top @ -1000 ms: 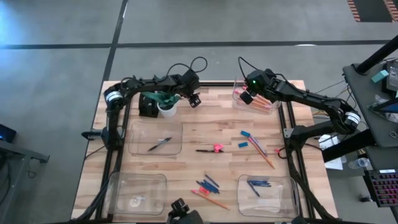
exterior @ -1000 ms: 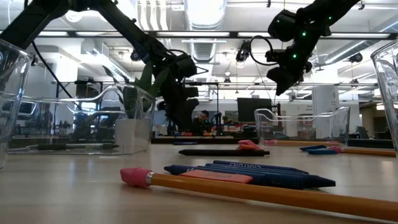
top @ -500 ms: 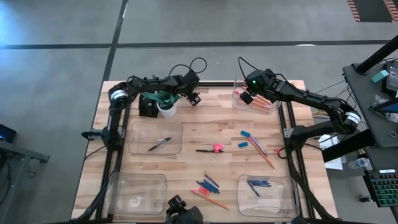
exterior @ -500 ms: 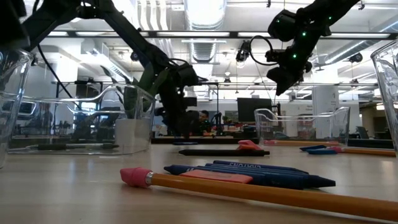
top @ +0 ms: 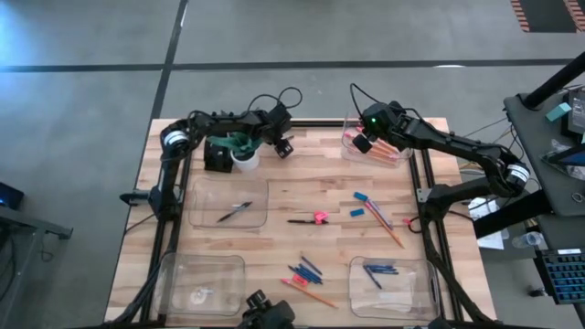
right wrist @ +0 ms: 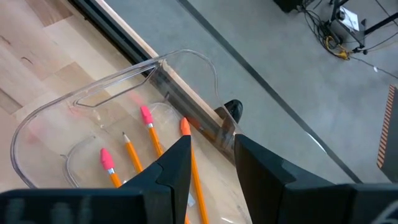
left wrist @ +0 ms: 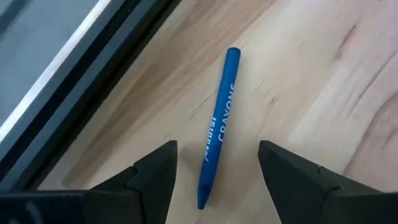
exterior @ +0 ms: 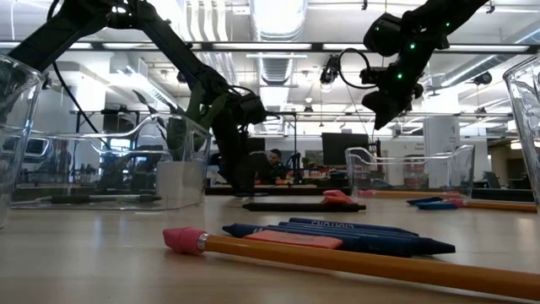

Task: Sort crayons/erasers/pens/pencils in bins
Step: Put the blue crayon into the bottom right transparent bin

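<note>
Four clear, round-cornered plastic bins (top: 228,203) sit on pale wood-grain table (top: 311,187); the 1 o'clock bin (right wrist: 93,102) holds orange pencils (right wrist: 132,153). Left gripper (left wrist: 214,163), jaws open, straddles a blue crayon (left wrist: 219,124) at 11 o'clock; right gripper (right wrist: 210,163), parted and empty, hovers above the pencils.

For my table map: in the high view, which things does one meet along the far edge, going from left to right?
Black box → white pot with a green plant → left gripper over the wood → right gripper over the pencil bin.
</note>
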